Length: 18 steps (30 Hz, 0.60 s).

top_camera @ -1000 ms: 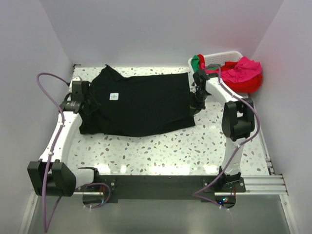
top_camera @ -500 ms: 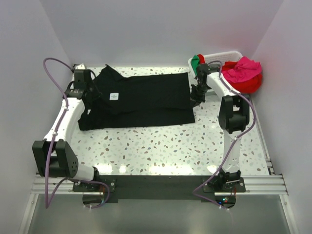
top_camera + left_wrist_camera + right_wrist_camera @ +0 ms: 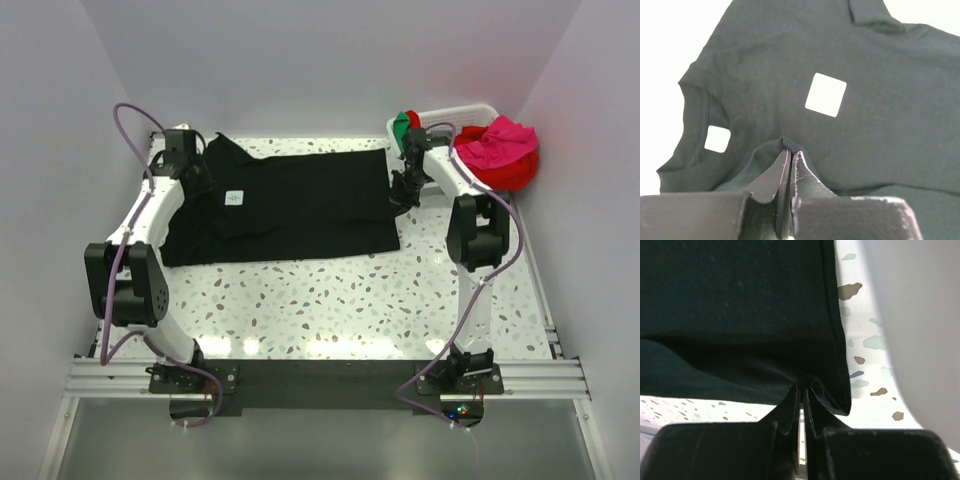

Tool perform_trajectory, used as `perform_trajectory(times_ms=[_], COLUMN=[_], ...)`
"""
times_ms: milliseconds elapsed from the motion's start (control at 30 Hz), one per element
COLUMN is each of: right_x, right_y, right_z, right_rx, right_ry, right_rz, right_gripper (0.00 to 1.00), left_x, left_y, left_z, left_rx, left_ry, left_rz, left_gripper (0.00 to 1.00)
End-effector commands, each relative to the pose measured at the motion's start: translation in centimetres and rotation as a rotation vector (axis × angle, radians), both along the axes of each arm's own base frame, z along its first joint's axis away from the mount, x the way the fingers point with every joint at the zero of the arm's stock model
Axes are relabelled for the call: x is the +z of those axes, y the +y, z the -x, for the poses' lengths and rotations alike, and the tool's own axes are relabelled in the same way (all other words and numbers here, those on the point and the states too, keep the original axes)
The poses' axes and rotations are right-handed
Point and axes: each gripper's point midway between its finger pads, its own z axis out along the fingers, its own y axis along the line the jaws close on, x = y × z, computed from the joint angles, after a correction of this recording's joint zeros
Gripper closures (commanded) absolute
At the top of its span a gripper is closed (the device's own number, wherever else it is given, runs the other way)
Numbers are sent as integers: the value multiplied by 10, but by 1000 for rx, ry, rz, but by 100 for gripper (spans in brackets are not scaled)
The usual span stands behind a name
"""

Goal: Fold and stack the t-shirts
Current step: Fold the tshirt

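Over speckled table, bare toward near edge: black t-shirt pinched tight by left gripper near collar, right gripper at hem; square white label, dark-marked.

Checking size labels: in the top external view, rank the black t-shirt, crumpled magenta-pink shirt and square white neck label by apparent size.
1. Spread-out black cloth t-shirt.
2. Crumpled magenta-pink cloth shirt, only partly showing.
3. Small square white neck label.
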Motion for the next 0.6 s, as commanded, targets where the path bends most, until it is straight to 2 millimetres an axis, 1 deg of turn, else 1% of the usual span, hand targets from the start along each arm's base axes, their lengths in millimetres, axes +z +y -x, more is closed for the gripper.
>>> perform_trajectory(times_ms=[0,33,67,100,133,167,200,233,267,300,333,367,400,433,467,500,533,567], right_x=[9,12,18,22,26,35,40,50,56,62,75,75,78,87,77,75,78,64], right_y=[-5,-5,-5,-3,-3,-2,-2,-1,-1,-1,0,0,1,2,1,2,2,0], right_z=[-18,-21,-26,-30,-32,-38,-40,-43,-44,-46,-47,-42,-42,-38,-28,-24,-18,-6], right_rx=[-38,-43,-44,-42,-43,-41,-38,-33,-23,-16,-11,-1,5,11,15,22,27,29], right_ry=[-45,-53,-74,-88,-102,-130,-146,-176,-195,-221,-256,-257,-278,-297,-264,-262,-265,-223], right_rz=[-19,-22,-27,-36,-41,-47,-49,-54,-56,-62,-69,-71,-81,-96,-93,-95,-99,-93], right_gripper=[100,100,98,87,82,73,65,51,47,44,39,38,36,36,35,35,35,35], left_x=[31,26,33,35,32,47,52,58,66,70,78,73,71,81,61,55,61,34], left_y=[4,4,3,3,2,2,2,1,13,14,17,20,20,22,27,30,37,38], left_z=[-32,-37,-44,-48,-53,-61,-63,-66,-67,-67,-64,-58,-53,-44,-31,-21,-7,12], left_rx=[-21,-22,-22,-21,-21,-18,-11,-7,20,34,44,54,61,64,76,86,102,117], left_ry=[-105,-96,-112,-116,-109,-142,-148,-162,-181,-193,-212,-202,-203,-227,-191,-180,-198,-139], left_rz=[-25,-24,-22,-17,-14,-12,-4,5,11,26,41,50,62,70,77,86,100,114], left_gripper=[100,100,83,75,69,53,45,39,29,26,24,21,21,20,20,20,20,20])
